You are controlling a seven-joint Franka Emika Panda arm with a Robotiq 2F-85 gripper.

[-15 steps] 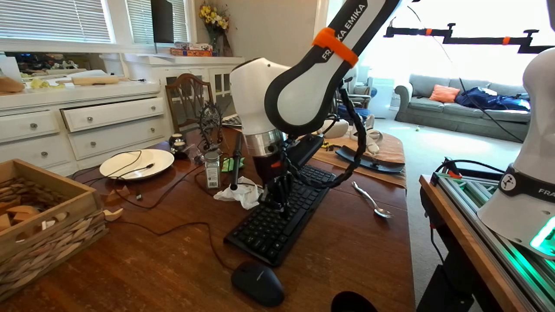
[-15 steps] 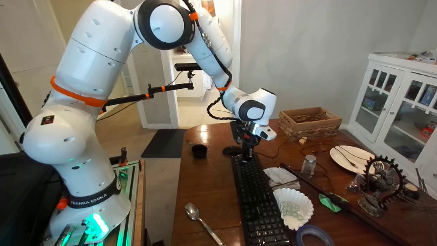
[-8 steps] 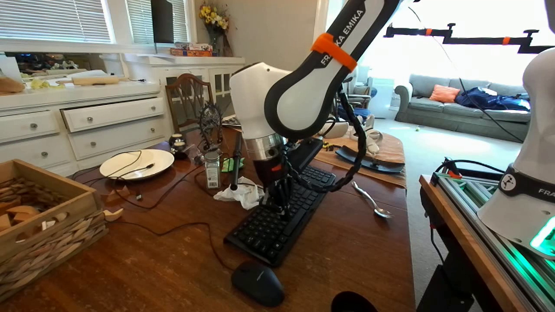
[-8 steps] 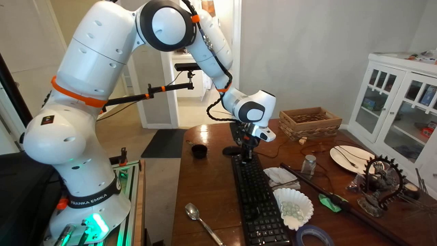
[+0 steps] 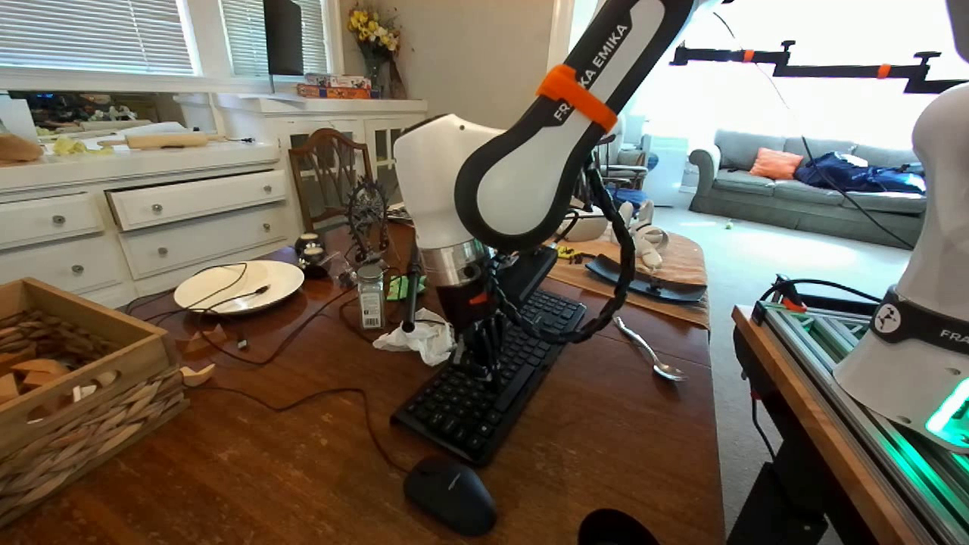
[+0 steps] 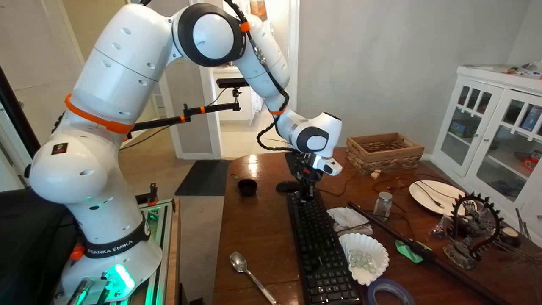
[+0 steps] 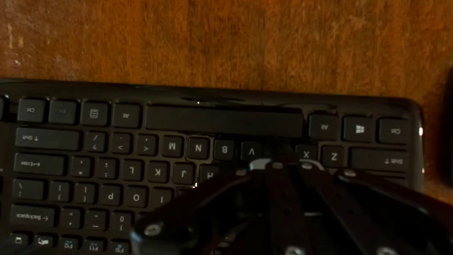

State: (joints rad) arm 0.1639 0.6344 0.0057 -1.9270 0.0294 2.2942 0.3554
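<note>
a glossy brown wooden table [image 6: 259,228], pale-scuffed in places

a long black keyboard [image 6: 320,250] lies flat on it, a dark mouse [image 5: 450,496] just beyond one end and a metal spoon [image 6: 241,264] to one side. a small black cup [image 6: 247,187] stands near the mouse. along the keyboard's other side are a crumpled white cloth or paper [image 6: 348,217], a fluted white dish [image 6: 379,254] and a roll of blue tape [image 6: 388,283]. farther over, a lidded glass jar [image 6: 382,206] stands upright near a dark pole [image 6: 427,255] and a green piece [image 6: 407,252], with a white plate [image 6: 425,203], a spiky dark ornament [image 6: 455,222] and a wood-and-wicker basket [image 6: 391,163] beyond.
</note>
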